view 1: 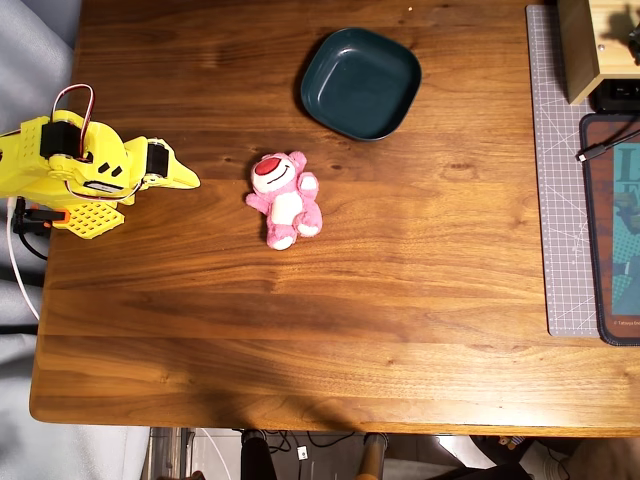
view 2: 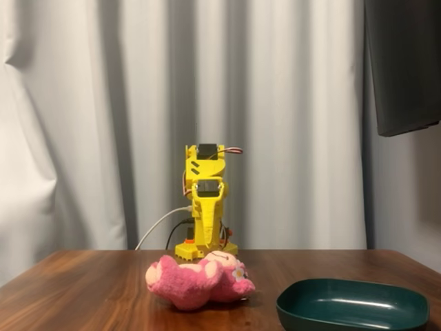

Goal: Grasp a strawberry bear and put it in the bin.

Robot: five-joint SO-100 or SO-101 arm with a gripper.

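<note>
Soft pink plush bear (view 1: 284, 199) lies on the wooden tabletop (view 1: 400, 300), near the dark teal dish (view 1: 361, 82). Yellow fingers (view 1: 185, 180) look pressed together, beside it. Closed fingers might just push it away.

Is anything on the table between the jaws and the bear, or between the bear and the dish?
Nothing visible. Only bare wood lies between the gripper and the bear, and between the bear and the dish.

I seem to be in a home room: pale curtains (view 2: 103, 124), wooden counter (view 1: 400, 300), cutting mat (view 1: 555, 200), mousepad (view 1: 612, 230).
</note>
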